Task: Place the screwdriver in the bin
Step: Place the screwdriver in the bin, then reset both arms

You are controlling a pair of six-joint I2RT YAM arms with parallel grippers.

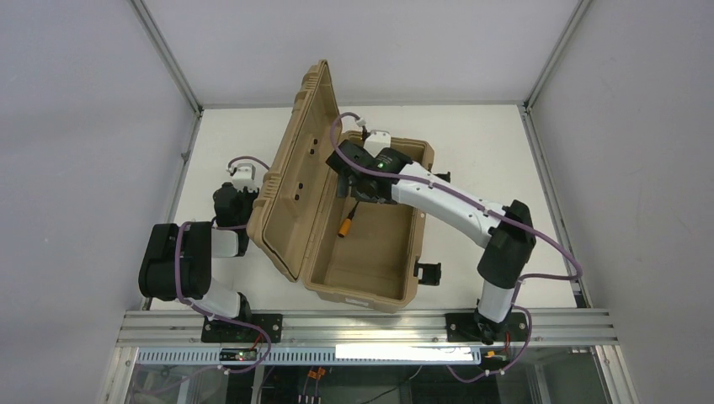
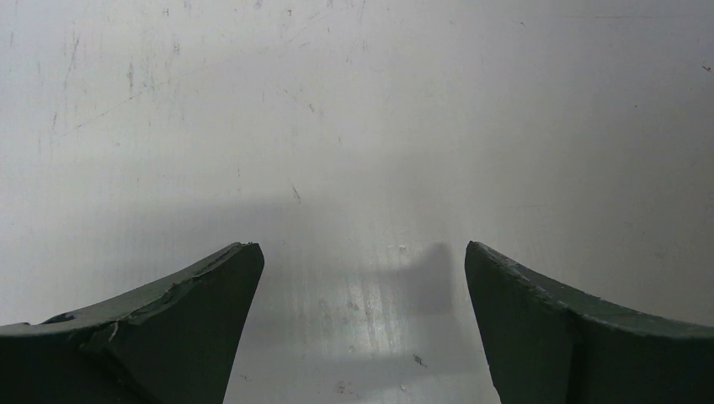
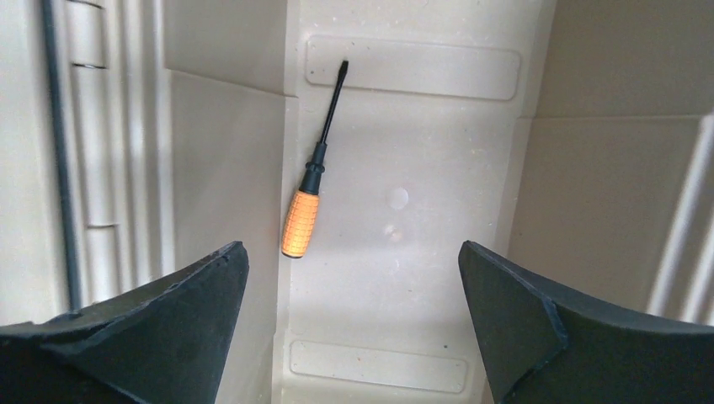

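Bin floor (image 3: 404, 126): screwdriver (image 3: 301, 220) beneath right gripper (image 3: 354, 252)

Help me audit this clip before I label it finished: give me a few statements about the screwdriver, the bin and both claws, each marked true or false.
1. The screwdriver lies on the floor of the bin. True.
2. The right claw is shut on the screwdriver. False: it is open above the screwdriver and holds nothing.
3. The bin's lid is closed. False: it stands open, on the left arm's side.
4. The left claw is open over the table, holding nothing. True.
5. The screwdriver's handle is blue. False: it is orange.
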